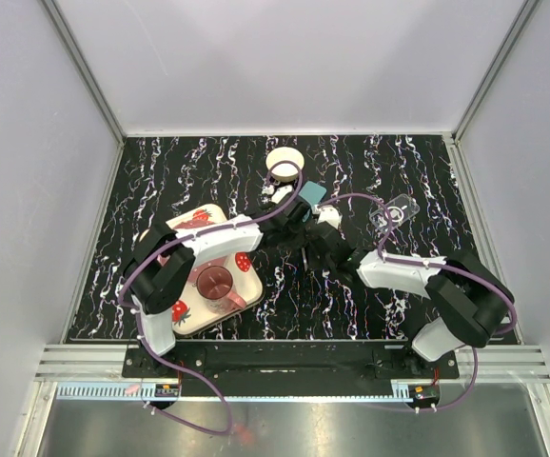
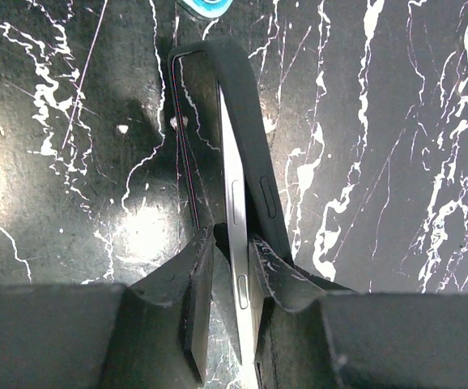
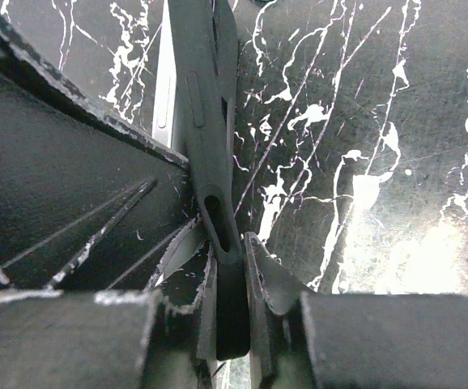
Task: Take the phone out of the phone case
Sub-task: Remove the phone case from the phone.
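The phone (image 2: 239, 243) stands on its silver edge between the fingers of my left gripper (image 2: 232, 243), which is shut on it. The black phone case (image 2: 238, 97) is peeled off the phone's far end and bows away from it. My right gripper (image 3: 230, 247) is shut on the case's edge (image 3: 210, 154), with the phone's silver side (image 3: 165, 105) showing just behind. In the top view both grippers, left (image 1: 302, 219) and right (image 1: 325, 240), meet over the middle of the table.
A strawberry-print tray (image 1: 185, 314) with a pink cup (image 1: 216, 283) lies under the left arm. A roll of tape (image 1: 284, 162), a teal object (image 1: 311, 195) and a clear plastic piece (image 1: 394, 211) lie behind the grippers.
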Robot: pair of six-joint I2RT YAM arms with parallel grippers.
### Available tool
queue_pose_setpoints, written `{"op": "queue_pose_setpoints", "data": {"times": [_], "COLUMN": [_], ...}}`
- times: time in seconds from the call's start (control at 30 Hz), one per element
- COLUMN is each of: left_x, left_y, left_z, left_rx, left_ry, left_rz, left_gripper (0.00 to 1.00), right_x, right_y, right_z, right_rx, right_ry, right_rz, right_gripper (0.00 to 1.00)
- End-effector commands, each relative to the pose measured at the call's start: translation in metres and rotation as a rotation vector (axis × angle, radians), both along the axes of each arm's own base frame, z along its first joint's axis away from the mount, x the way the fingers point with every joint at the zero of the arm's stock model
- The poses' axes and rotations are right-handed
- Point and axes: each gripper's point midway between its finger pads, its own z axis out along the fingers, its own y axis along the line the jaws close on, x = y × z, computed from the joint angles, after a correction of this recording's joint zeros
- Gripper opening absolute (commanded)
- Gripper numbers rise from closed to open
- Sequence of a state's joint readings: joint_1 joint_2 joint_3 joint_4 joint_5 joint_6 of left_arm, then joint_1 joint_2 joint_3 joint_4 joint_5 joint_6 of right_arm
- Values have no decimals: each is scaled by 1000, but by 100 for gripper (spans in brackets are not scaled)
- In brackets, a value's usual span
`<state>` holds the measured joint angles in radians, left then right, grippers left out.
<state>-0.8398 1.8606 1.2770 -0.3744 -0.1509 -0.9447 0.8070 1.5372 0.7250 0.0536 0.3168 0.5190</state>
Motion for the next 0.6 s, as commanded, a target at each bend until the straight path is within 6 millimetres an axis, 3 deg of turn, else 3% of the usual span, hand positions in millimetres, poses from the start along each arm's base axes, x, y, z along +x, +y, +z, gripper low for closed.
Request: {"op": "queue_pose_setpoints", "data": {"times": [0.0,0.23,0.53,0.57], "left_x": [-44,-48,-50,-48], "left_y": [83,64,55,57], "left_z": [-67,-39,-23,-23], "left_rx": [394,278,176,175], "left_ry": [123,129,162,163], "left_rz": [-24,-102,-148,-138], "left_gripper": [0,0,0,0], "right_x": [19,18,18,14], "right_y": [-1,-33,-33,-35], "right_z": [62,48,26,21], "right_rx": [-19,-116,-160,-165], "right_ry": [-199,-182,-116,-84], "right_rz": [35,42,50,37], "right_gripper": [0,0,0,4]}}
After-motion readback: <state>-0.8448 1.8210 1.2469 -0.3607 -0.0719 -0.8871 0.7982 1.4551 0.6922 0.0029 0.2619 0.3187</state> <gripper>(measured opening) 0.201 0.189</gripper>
